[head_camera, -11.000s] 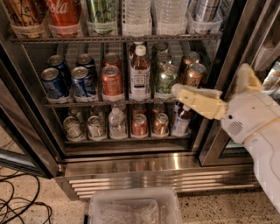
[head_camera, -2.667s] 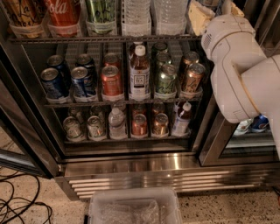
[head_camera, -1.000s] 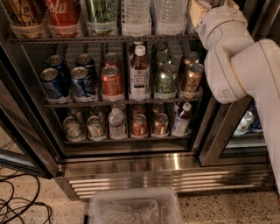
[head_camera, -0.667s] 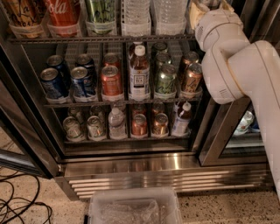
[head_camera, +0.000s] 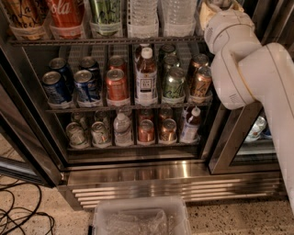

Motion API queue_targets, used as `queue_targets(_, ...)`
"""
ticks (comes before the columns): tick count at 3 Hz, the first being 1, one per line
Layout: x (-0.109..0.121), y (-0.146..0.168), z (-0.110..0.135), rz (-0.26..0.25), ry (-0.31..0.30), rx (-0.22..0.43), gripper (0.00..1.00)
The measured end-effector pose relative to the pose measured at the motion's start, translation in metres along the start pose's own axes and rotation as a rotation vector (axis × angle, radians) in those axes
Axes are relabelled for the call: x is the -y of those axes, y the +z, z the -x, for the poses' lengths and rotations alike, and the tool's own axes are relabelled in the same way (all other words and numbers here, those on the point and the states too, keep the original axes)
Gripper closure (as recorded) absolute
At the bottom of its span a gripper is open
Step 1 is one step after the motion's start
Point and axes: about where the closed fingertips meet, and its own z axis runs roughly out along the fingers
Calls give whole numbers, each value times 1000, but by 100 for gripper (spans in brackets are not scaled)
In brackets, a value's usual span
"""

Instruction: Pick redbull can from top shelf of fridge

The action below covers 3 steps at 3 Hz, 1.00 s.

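Observation:
The fridge (head_camera: 174, 186) stands open in front of me, with wire racks and a slatted steel grille at its base. The top shelf (head_camera: 105, 41) is the highest rack in view and carries an orange can, a red cola can (head_camera: 66, 16), a green can (head_camera: 105, 13) and clear plastic bottles (head_camera: 144, 16). My gripper (head_camera: 219, 4) is at the right end of this shelf, at the frame's top edge, mostly cut off behind the white wrist (head_camera: 229, 27). The redbull can is hidden behind my arm or out of view.
The middle rack holds blue soda cans (head_camera: 69, 85), a red can (head_camera: 116, 85), a tea bottle (head_camera: 146, 78), green cans (head_camera: 174, 85) and copper cans (head_camera: 200, 80). The lower rack holds more cans and bottles. A clear plastic bin (head_camera: 140, 218) and cables (head_camera: 23, 215) lie on the floor.
The arm has risen from the right end of the middle rack to the right end of the top shelf. Over the last second it has barely moved.

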Motion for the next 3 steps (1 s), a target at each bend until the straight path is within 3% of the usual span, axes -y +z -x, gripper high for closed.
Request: queue_targets(3, -5, -14, 12, -13, 31, 71, 100)
